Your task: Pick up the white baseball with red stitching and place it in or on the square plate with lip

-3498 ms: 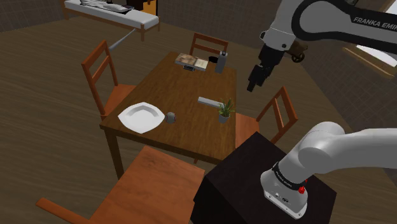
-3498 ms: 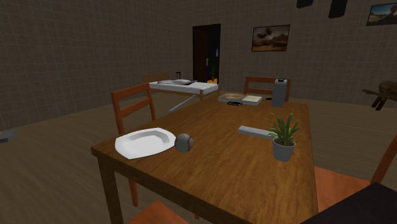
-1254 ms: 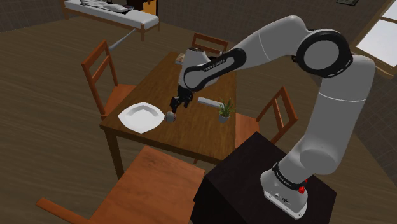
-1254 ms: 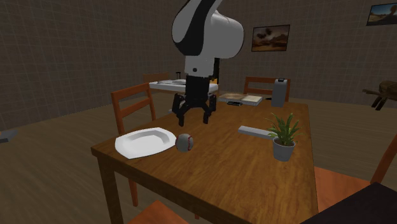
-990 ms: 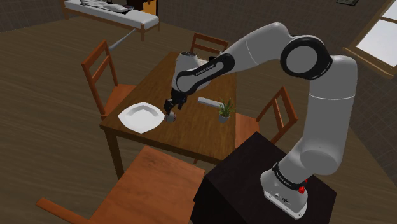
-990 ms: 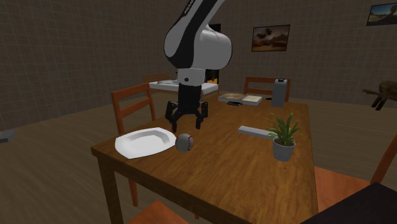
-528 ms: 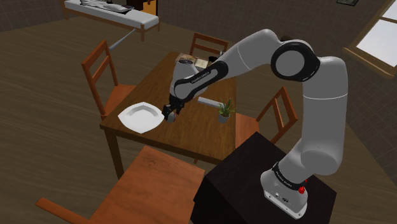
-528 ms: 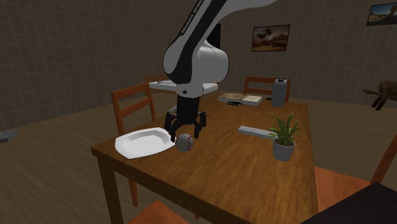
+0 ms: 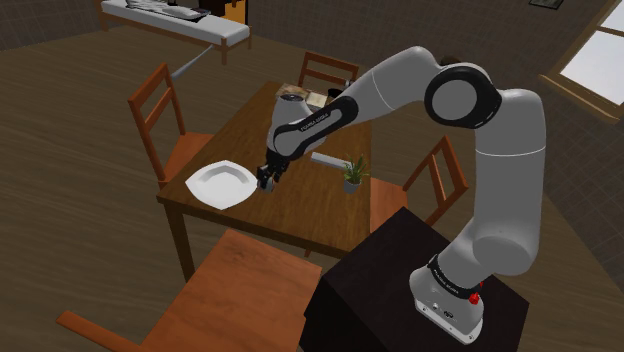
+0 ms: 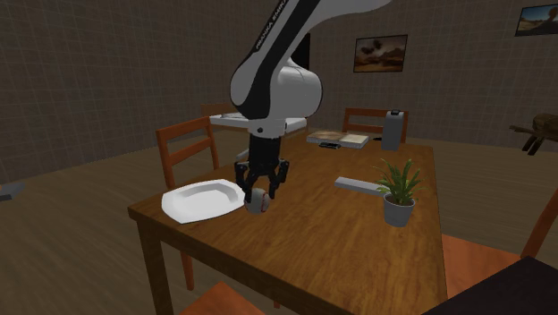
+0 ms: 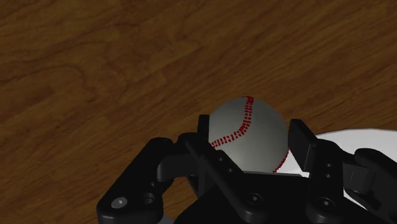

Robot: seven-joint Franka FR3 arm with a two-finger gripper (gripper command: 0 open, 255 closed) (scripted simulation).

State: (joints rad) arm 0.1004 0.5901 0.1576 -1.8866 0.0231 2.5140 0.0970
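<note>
We take this for the dining room of a home: a wooden dining table (image 9: 300, 200) stands on a dark plank floor with wooden chairs (image 9: 192, 152) drawn up around it, and a white square plate (image 10: 201, 199) lies on it. On the table we also see a small potted plant (image 10: 398, 195) and a book (image 10: 340, 139). A framed picture (image 10: 380, 53) hangs beside a doorway (image 10: 291, 67), and there is a window (image 9: 592, 48).
</note>
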